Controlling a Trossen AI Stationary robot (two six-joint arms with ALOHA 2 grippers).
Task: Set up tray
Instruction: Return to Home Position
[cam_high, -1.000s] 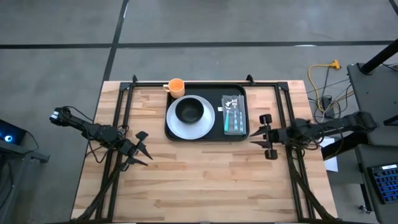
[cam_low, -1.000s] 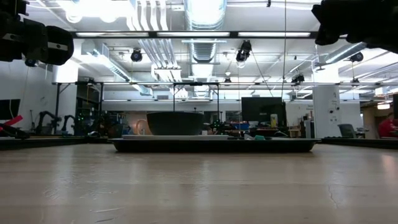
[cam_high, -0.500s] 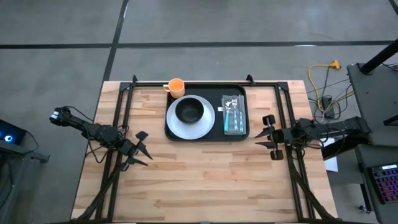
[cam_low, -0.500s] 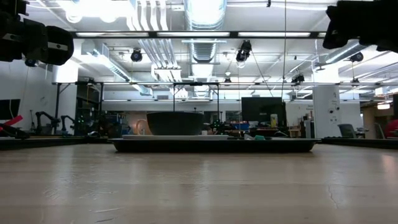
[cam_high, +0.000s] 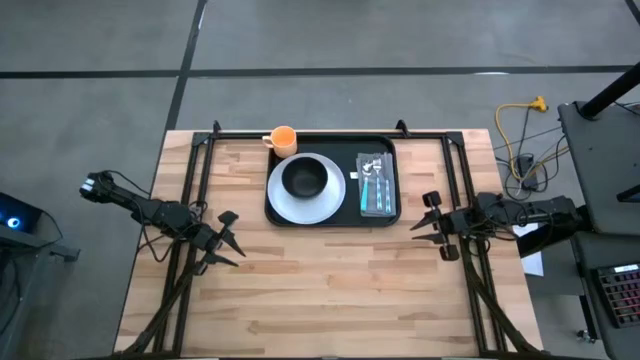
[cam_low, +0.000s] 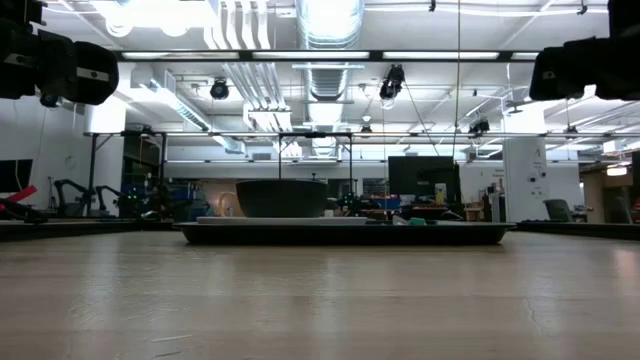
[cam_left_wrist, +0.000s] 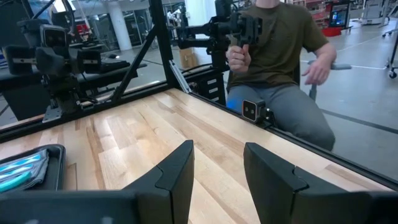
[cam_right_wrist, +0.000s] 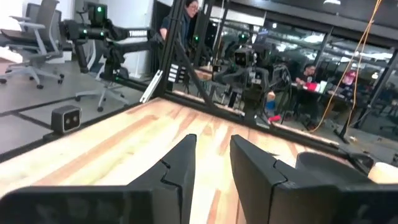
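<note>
1. My left end effector (cam_high: 231, 239) is released. Its fingers (cam_left_wrist: 177, 173) stand apart with nothing between them. It hangs over bare wood at the left side of the bench (cam_high: 330, 290), just beside the black frame rails (cam_high: 199, 176) and well apart from the tray (cam_high: 352, 205).

2. My right end effector (cam_high: 428, 226) is likewise released and empty, its fingers parted. It sits at the right side of the bench, over the right-hand frame rails. It is near the tray's right rim but does not touch it.

3. The tray lies flat at the rear middle of the bench, between my two arms.
- A white plate (cam_high: 312, 211) sits on the left half and carries a black bowl (cam_high: 304, 177).
- A gray napkin (cam_high: 389, 203) sits on the right half, with green cutlery (cam_high: 372, 188) lying lengthwise on it.
- An orange cup (cam_high: 284, 139) stands at the tray's rear left corner. I cannot tell whether it is on the rim or just off it.

4. In the low view the tray shows as a dark flat band with the bowl rising above it. Open wood lies in front of it.

5. In the left wrist view a person (cam_left_wrist: 280, 37) sits beyond the bench edge, with one hand (cam_left_wrist: 238, 57) closed on a dark handle of a black rig. A yellow cable (cam_high: 541, 102) lies on the floor past the right side of the bench.
</note>
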